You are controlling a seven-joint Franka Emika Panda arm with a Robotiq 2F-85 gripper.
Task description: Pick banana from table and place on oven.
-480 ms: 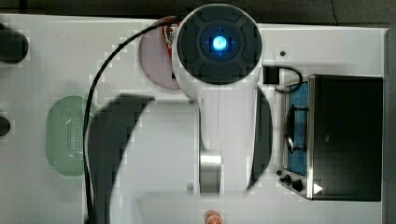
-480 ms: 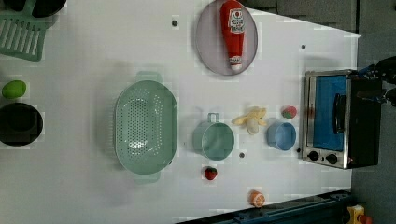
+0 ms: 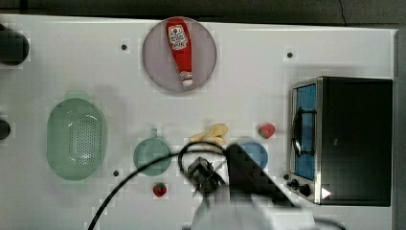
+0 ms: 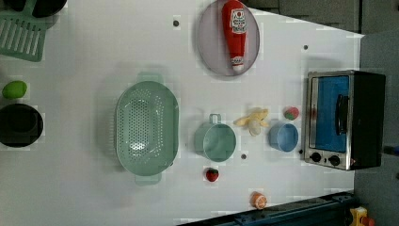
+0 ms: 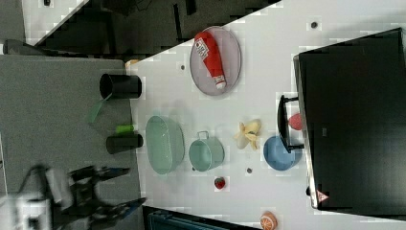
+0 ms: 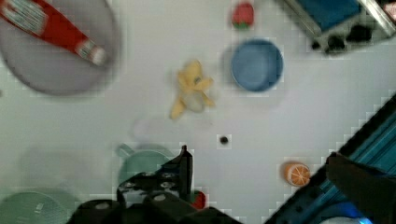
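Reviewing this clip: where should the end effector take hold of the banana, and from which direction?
Probably from straight above, closing across the narrow middle of the banana. It lies flat on the table, apart from the blue bowl and the green pot, so there seems to be room on both sides.

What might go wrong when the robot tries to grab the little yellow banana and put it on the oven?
1. The small pale yellow toy banana lies close to the blue bowl and the small green pot, so the gripper might bump one of them on its way down.
2. The banana is curved and lumpy, so it might slip out.
3. The black-topped toaster oven stands high above the white table; a low carry could hit its silver frame.
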